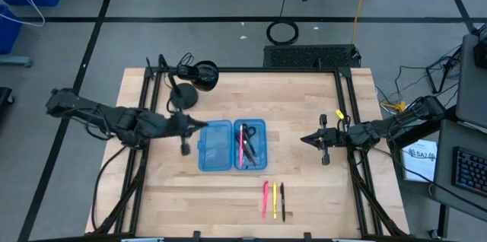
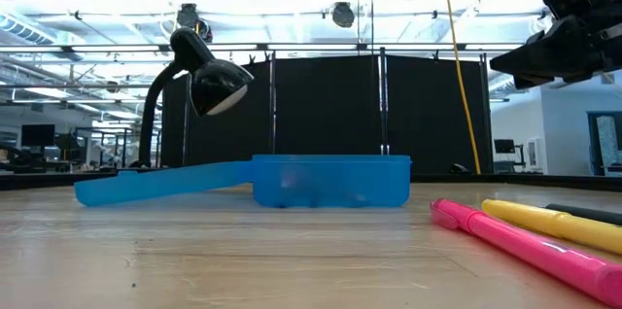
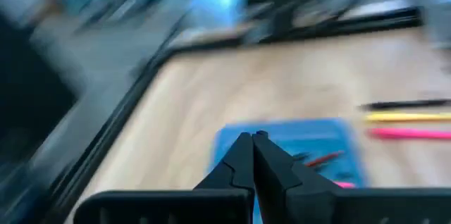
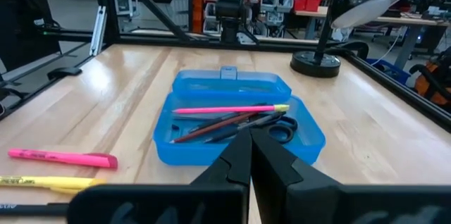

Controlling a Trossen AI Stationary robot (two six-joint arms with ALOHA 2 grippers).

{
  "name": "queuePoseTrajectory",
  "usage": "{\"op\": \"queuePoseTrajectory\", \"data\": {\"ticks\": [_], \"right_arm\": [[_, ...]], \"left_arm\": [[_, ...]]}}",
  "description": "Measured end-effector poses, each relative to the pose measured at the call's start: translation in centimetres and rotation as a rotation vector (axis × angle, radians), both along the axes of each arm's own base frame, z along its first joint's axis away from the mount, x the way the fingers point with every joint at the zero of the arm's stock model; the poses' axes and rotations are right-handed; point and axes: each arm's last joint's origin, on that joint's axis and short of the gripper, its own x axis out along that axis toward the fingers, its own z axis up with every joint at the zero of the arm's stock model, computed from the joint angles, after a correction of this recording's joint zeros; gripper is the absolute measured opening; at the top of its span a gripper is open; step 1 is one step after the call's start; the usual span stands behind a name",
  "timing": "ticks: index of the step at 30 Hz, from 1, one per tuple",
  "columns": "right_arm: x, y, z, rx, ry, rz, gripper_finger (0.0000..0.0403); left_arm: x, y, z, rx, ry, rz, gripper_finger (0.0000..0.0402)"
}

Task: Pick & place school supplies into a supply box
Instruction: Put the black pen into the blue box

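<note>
The blue supply box [image 1: 232, 145] lies open on the table's middle, its empty lid half [image 1: 215, 145] on the left. The right half [image 4: 232, 129] holds a pink pen [image 4: 229, 109], a red pencil [image 4: 211, 127], dark pens and black-handled scissors [image 4: 278, 127]. A pink marker [image 1: 265, 199], a yellow marker [image 1: 275, 200] and a black pen [image 1: 282, 201] lie side by side on the table near the front edge. My left gripper [image 1: 204, 125] is shut and empty, above the lid's far left corner. My right gripper [image 1: 304, 140] is shut and empty, above the table right of the box.
A black desk lamp [image 1: 190, 82] stands on its round base [image 1: 183, 99] at the far left, just behind the box. Black frame rails [image 1: 346, 120] run along the table's sides. Bare wood [image 1: 312, 189] lies right of the box and around the loose pens.
</note>
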Motion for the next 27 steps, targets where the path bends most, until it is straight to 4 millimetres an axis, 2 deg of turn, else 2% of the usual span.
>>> {"op": "queuePoseTrajectory", "data": {"ticks": [3,6,10,13,16,19,24,27], "right_arm": [[0.0,0.0,0.0,0.001,0.002,-0.001,0.0000],[0.0,0.0,0.0,0.020,-0.001,-0.004,0.0000],[0.0,0.0,0.0,0.026,-0.001,-0.004,0.0000],[0.0,0.0,0.0,0.026,-0.005,-0.004,0.0000],[0.0,0.0,0.0,0.034,-0.005,-0.005,0.0000],[0.0,0.0,-0.1,0.031,0.007,-0.006,0.0000],[0.1,0.0,0.0,0.048,-0.003,-0.030,0.0000],[0.1,-0.4,0.3,0.038,-0.046,-0.174,0.0000]], "left_arm": [[-1.3,1.0,-0.7,0.032,-0.173,-0.217,0.0003],[-2.7,1.6,-2.0,-0.012,-0.255,-0.300,0.0003],[-3.5,2.2,-5.1,-0.102,-0.209,-0.243,0.0002],[-4.0,2.2,-7.5,-0.066,-0.173,-0.251,0.0002],[-4.4,2.3,-8.6,0.062,-0.312,-0.273,0.0001],[-4.7,2.7,-10.2,0.115,-0.378,-0.264,0.0002],[-5.2,3.3,-12.4,0.117,-0.355,-0.248,0.0003],[-5.2,3.5,-12.8,0.109,-0.313,-0.195,0.0010]]}}
